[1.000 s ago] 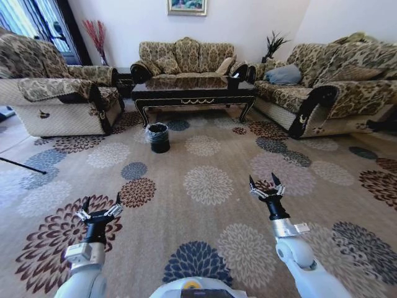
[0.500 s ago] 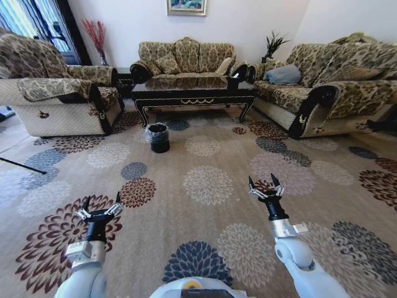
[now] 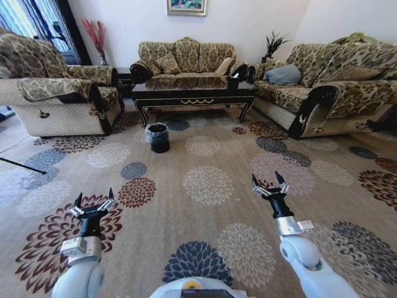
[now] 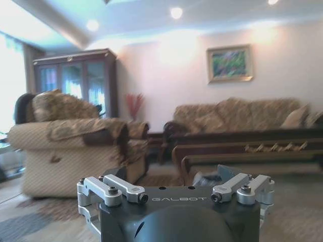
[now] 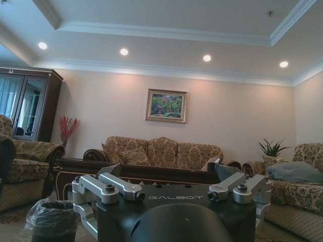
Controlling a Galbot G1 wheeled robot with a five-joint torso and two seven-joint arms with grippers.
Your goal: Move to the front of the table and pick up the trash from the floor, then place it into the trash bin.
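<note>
The table (image 3: pixel 193 93) of dark glossy wood stands at the far end of the carpet, in front of the middle sofa. The black trash bin (image 3: pixel 158 137) with its bag liner sits on the floor by the table's left front leg; in the right wrist view the trash bin (image 5: pixel 49 221) is low, before the table (image 5: pixel 151 175). The trash is out of view. My left gripper (image 3: pixel 93 200) hovers open over the carpet near me on the left. On the right, my right gripper (image 3: pixel 266 181) is open too. Both are far short of the bin and hold nothing.
An armchair (image 3: pixel 56 93) flanks the carpet on the left and a long sofa (image 3: pixel 329 90) on the right. A third sofa (image 3: pixel 186 59) stands behind the table. A wide stretch of patterned carpet (image 3: pixel 208 183) lies between me and the table.
My left arm has shifted a little to the left. The right gripper has edged slightly right and up. The room has not shifted.
</note>
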